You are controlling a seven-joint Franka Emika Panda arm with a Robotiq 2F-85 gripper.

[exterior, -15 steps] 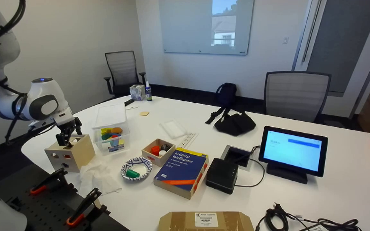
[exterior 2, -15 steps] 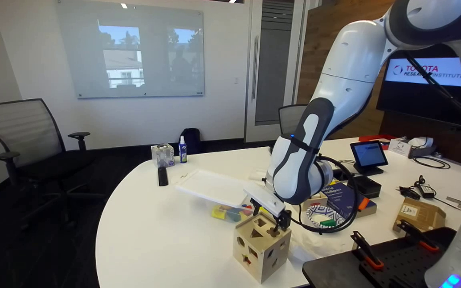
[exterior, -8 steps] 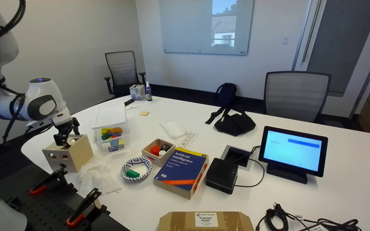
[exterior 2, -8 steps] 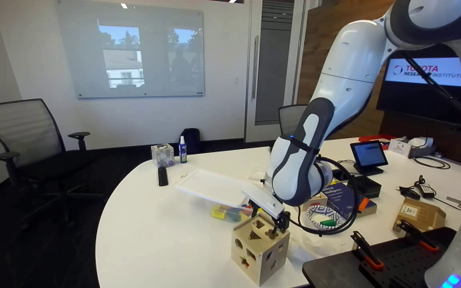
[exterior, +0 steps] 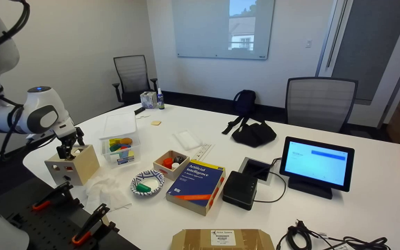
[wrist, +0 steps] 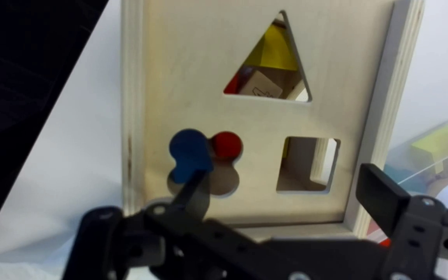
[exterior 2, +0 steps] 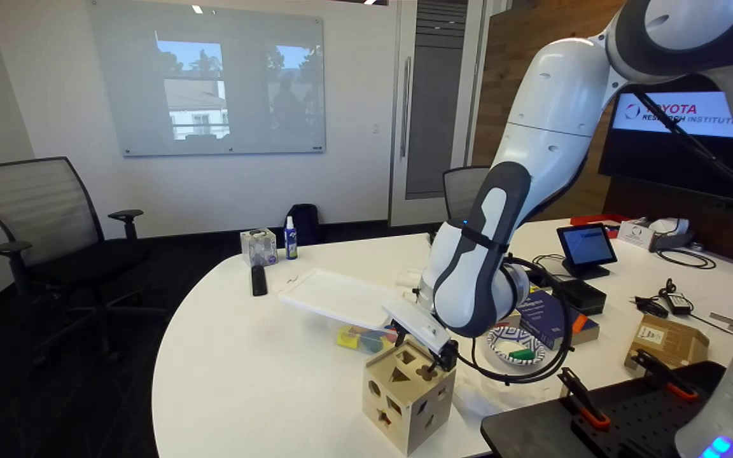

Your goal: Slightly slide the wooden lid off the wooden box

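The wooden box (exterior: 86,168) stands upright on the white table near its edge, with cut-out shapes in its faces; it shows in both exterior views (exterior 2: 420,429). The wooden lid (wrist: 255,120) is the pale top panel with triangle, square and clover holes, lying between raised rims. Coloured blocks show through the holes. My gripper (wrist: 282,171) is over the lid, fingers wide apart. It also shows in both exterior views (exterior: 75,150) (exterior 2: 415,356). One fingertip is at the clover hole and seems to reach into it. The other is outside the rim. Contact is hard to tell.
A clear tub (exterior: 111,160) of colourful blocks stands close beside the box. A crumpled white cloth (exterior: 106,194) lies next to it. A black mounting plate with clamps (exterior: 47,211) is near the box. A patterned bowl (exterior: 135,180) and a blue book (exterior: 198,180) lie farther along.
My gripper and the wooden box have shifted together a little to the left in both exterior views. The other things on the table have not moved.
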